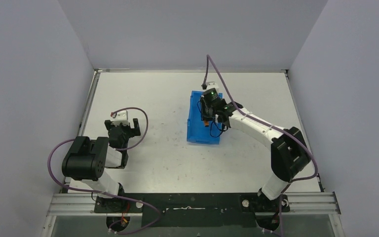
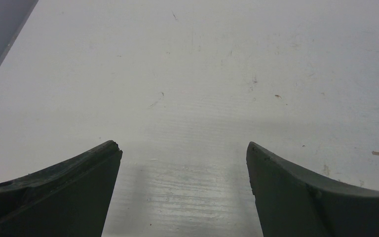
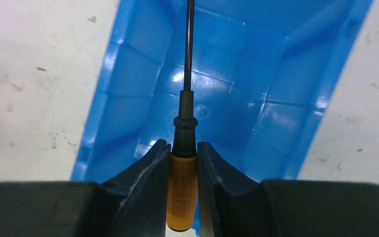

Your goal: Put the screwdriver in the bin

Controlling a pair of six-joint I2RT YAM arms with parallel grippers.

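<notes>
Right claw (image 3: pixel 183 148) is clenched on the screwdriver (image 3: pixel 184 118), both fingers pressed against the orange handle, and the thin black shaft points straight ahead, out over the bin (image 3: pixel 116 84). From the wrist view the blue walls and ribbed floor fill the picture beneath the tool, so the screwdriver hangs above the bin's open mouth, touching neither floor nor walls as far as I can tell. On the overhead view the right arm reaches across the bench (image 1: pixel 158 163) with its claw over the middle of the bin, a speck of orange showing under it. Over on the other side, the left claw (image 2: pixel 183 148) is released, fingers spread wide with only bench surface showing between them, well apart from the bin and taking no part.

So where are we? The pick-up is done, the carry looks done, and the tool is lined up over the target. What is left is the finish: parting the fingers so the screwdriver drops in, perhaps after dipping a touch lower. I'd judge it should fall cleanly and lie along the bin's length. Nearly home, but the screwdriver is not in the bin yet
</notes>
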